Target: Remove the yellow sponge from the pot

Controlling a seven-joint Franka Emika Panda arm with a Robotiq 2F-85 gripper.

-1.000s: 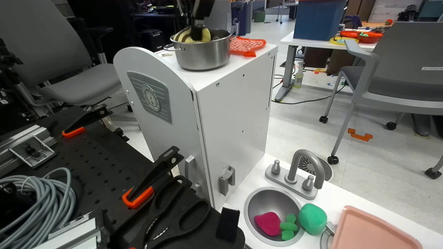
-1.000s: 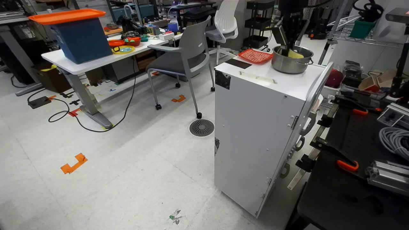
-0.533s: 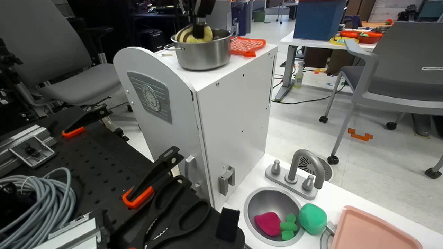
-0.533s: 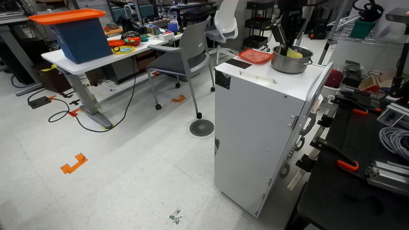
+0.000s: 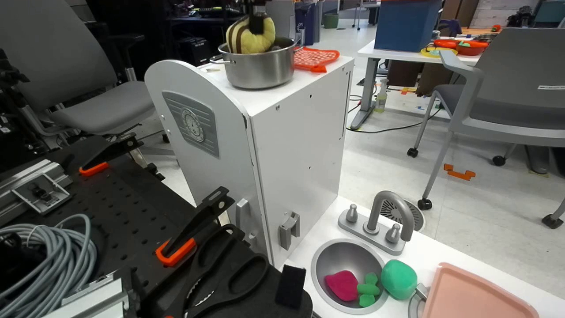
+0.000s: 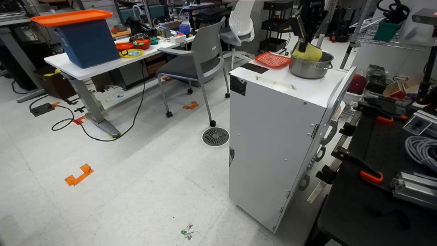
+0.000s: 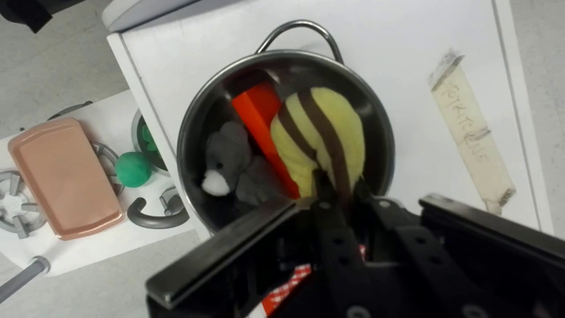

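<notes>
The yellow sponge [image 5: 251,42], a soft lump with brown stripes, rises well above the rim of the pot [image 5: 260,73]; its lower end is hidden behind the near wall in both exterior views, so whether it clears the rim cannot be told. The job looks well along: grasp made, lift partly complete; carrying it aside and letting go are left. The gripper [image 7: 341,181] is drawn in narrow, pinching the sponge's upper part. Deeper in the pot lie a grey toy [image 7: 228,150] and a red-orange block [image 7: 258,126]. The pot rests on a white cabinet [image 5: 304,137].
</notes>
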